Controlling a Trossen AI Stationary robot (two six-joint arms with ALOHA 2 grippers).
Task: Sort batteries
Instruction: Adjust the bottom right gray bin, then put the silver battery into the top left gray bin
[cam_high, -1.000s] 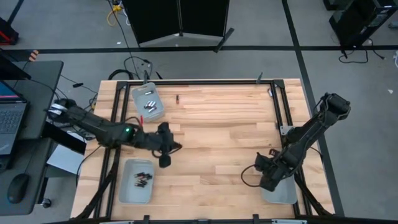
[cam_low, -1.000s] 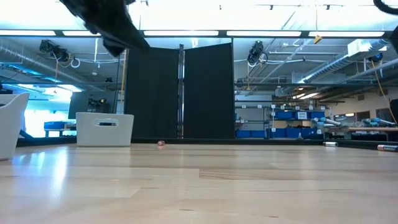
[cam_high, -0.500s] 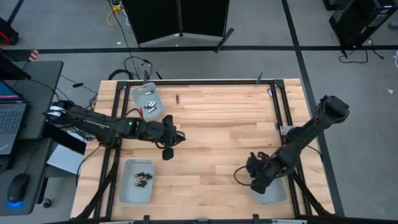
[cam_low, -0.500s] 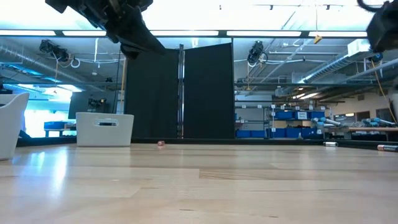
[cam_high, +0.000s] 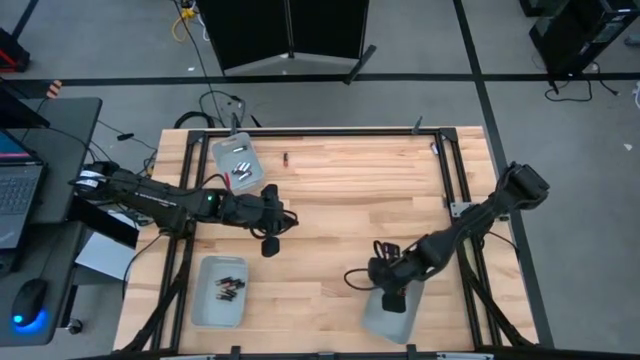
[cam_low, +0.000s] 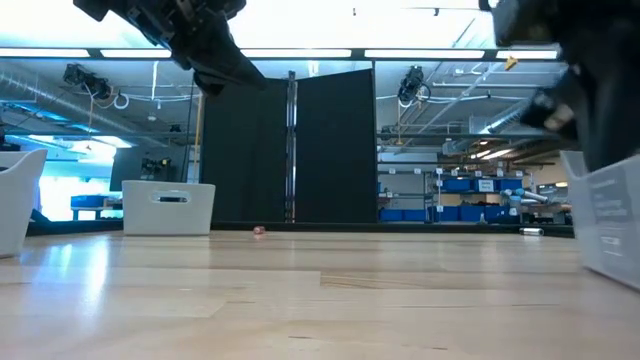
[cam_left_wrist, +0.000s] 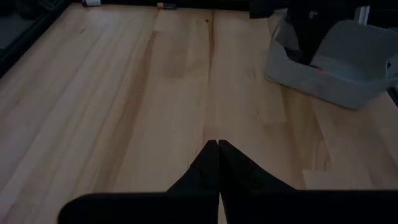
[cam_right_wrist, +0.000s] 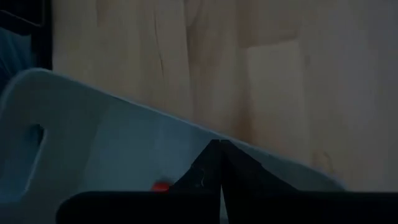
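**While sorting batteries: two filled trays, one tray under the right arm, a few cells loose**

**High view.** Silvery batteries (cam_high: 238, 163) gathered in the far-left tray (cam_high: 222, 150). Darker, red-ended cells in the near-left tray (cam_high: 205, 305). Probably one bin per type, both parked at the left edge of the bench (cam_high: 340, 200) to keep the middle free. A battery (cam_high: 285, 158) unsorted on the bare wood just beside the far-left tray. Left end effector (cam_high: 285, 217) held above the bench between the two left trays, carrying nothing, likely turned toward the next pick. Right end effector (cam_high: 390, 292) lowered onto a third tray (cam_high: 378, 322) near the front middle, apparently to control that tray, not a single cell.

**Low view.** That battery (cam_low: 259, 230) visible as a small pinkish speck far across the bench, beside the pale far-left tray (cam_low: 168, 207). Left arm high at upper left, well clear of the surface. Third tray (cam_low: 612, 222) large at the right edge under the dark right arm.

**Left wrist view.** Fingers pressed together with nothing between them, over bare wood. Third tray (cam_left_wrist: 339, 62) ahead, the right arm reaching into it.

**Right wrist view.** Fingers pressed together, tips at the rim of the third tray (cam_right_wrist: 93, 143). Impossible to tell whether the wall is pinched or merely hooked. Red spot (cam_right_wrist: 161, 186) inside, possibly a battery end.
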